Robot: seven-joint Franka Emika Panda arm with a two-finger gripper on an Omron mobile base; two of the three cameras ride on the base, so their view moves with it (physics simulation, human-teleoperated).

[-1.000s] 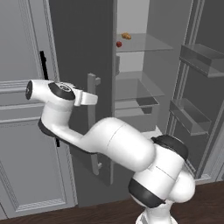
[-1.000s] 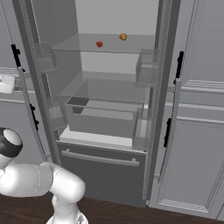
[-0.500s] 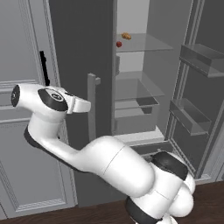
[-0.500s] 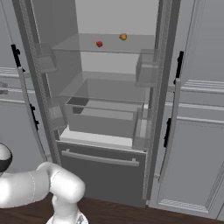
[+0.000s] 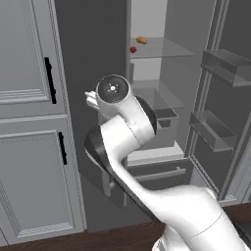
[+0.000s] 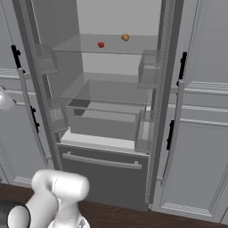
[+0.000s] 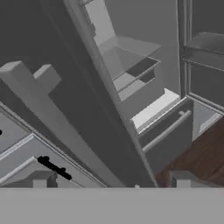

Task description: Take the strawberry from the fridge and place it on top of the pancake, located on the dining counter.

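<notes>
- Left base view: set behind and left of the arm, facing forward and down at the open fridge (image 5: 162, 98) from its left side, at an angle; near enough that the arm covers the fridge's lower middle.
- Right base view: set behind and right of the arm, facing the fridge (image 6: 111, 111) almost head-on, a little farther back.
- Hand view: rolled and tilted, very close to the fridge's left door (image 7: 65, 109), looking past its edge into the interior.
- Shared by both base views: glass shelves, strawberry (image 5: 133, 49) (image 6: 101, 44), bottom drawer (image 6: 104, 171).
</notes>
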